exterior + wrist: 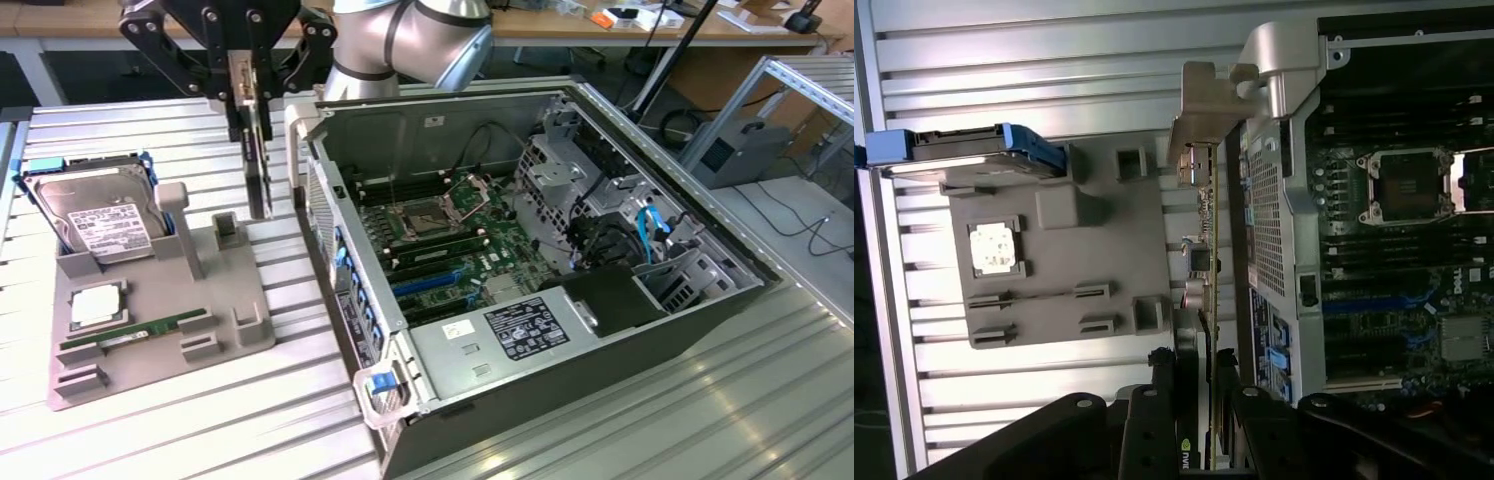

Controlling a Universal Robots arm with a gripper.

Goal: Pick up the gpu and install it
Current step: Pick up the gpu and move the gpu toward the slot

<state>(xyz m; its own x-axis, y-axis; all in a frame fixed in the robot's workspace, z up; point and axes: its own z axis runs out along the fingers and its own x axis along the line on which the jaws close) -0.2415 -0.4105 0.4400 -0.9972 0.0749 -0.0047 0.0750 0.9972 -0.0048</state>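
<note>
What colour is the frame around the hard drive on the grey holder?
Blue frame; the hard drive itself is silver. The exterior view shows it best.

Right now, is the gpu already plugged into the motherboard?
No, the gpu hangs edge-on from the claw, outside the open computer case.

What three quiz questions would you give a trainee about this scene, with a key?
1. True or false: the gpu already sits in the case.
2. What does the gripper hold? A nothing; B the gpu; C a cable.
3. What stands in the blue frame on the grey fixture?
Key: 1 false, it hangs outside the case; 2 B; 3 the hard drive.
</note>
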